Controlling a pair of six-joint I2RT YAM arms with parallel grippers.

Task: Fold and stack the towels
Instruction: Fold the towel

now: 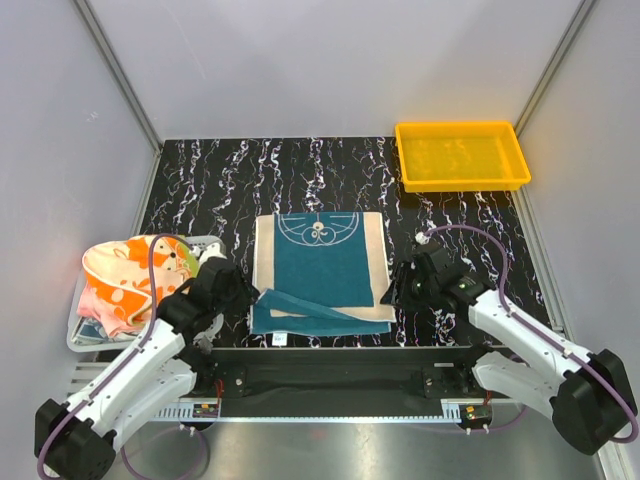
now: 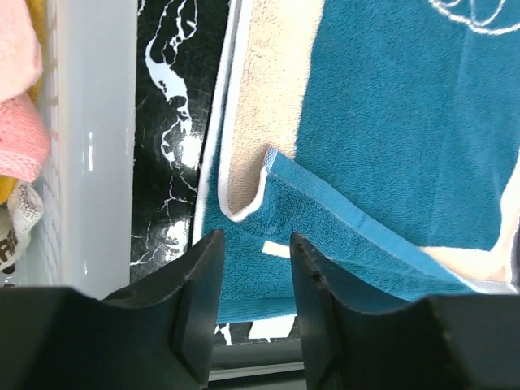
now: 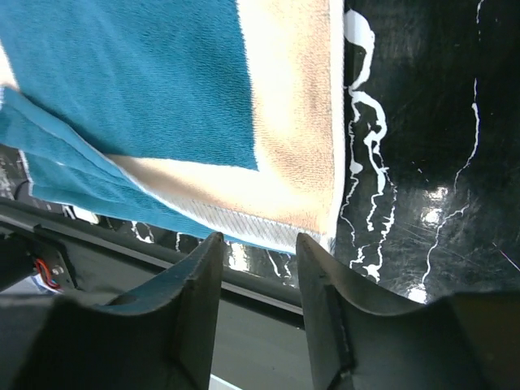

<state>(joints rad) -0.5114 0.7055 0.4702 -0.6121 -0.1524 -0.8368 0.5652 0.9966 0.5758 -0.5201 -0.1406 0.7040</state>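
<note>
A teal towel (image 1: pixel 320 265) with a cream border lies flat in the middle of the black marbled table. Its near-left corner (image 1: pixel 300 303) is folded over into a slanting flap. My left gripper (image 1: pixel 236 290) stands open at that corner. In the left wrist view the teal towel (image 2: pixel 390 122) lies past the left gripper (image 2: pixel 256 240), with nothing between the fingers. My right gripper (image 1: pixel 396 290) is open at the towel's near-right corner. In the right wrist view the towel's cream edge (image 3: pixel 284 122) sits just beyond the right gripper (image 3: pixel 258 238). More towels, orange-and-cream (image 1: pixel 135 268) and pink (image 1: pixel 100 303), are heaped in a basket.
The white mesh basket (image 1: pixel 78 338) stands at the near left, its wall (image 2: pixel 97 138) close beside my left gripper. A yellow plastic tray (image 1: pixel 462 128) sits at the far right. Grey walls enclose the table on three sides.
</note>
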